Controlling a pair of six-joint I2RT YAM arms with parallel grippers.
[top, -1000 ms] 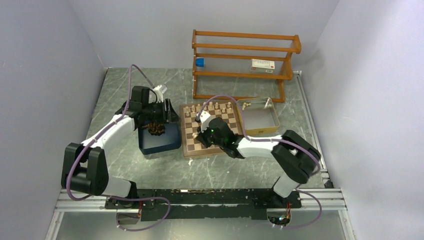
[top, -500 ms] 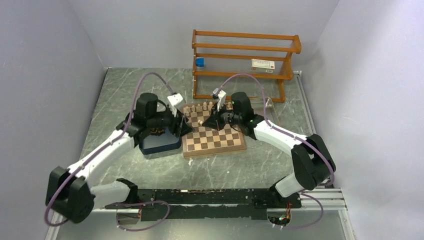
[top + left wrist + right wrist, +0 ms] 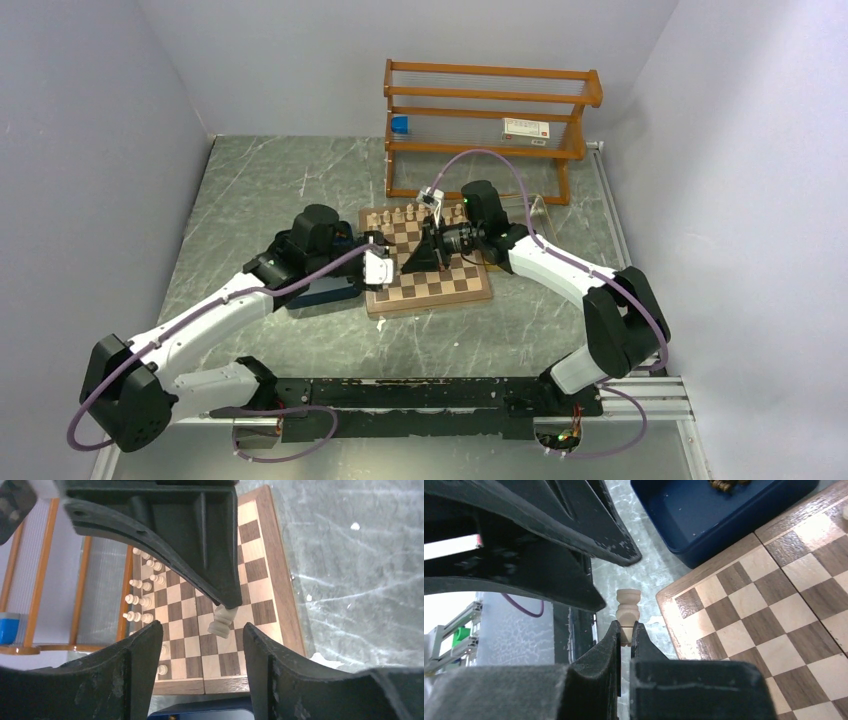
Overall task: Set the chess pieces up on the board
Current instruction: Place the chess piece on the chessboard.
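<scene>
Moved: my left arm has swung off the blue tray (image 3: pixel 325 292) and across to the board's left edge; my right arm has risen over the board to meet it.
Right pincer (image 3: pixel 625 627): clamped tight on one pale piece (image 3: pixel 628 607), gripped at one end, with the rest sticking out past the tips.
Left pincer (image 3: pixel 201 627): jaws apart, nothing between them, mouth turned toward the right one.
The piece from the left wrist: there it is (image 3: pixel 221 621), hanging off the right fingertip, just beyond my open left jaws and a touch to one side of their middle.
Long axis: it runs out along the right fingers, tilted and pointing toward my left pincer. The free end is flared, so probably the base, though I can't be sure at this angle.
Height: held in the air over the near-left part of the board (image 3: pixel 440 290), not standing on a square.
Nearer arm: the right has it; the left is just beside it, not touching.
Rest of the set: pale pieces (image 3: pixel 415 213) line the far rows; dark pieces (image 3: pixel 724 484) sit in the blue tray.
Next, I'd judge: a hand-over. The left jaws need to slide on along that axis and close on the free end.
</scene>
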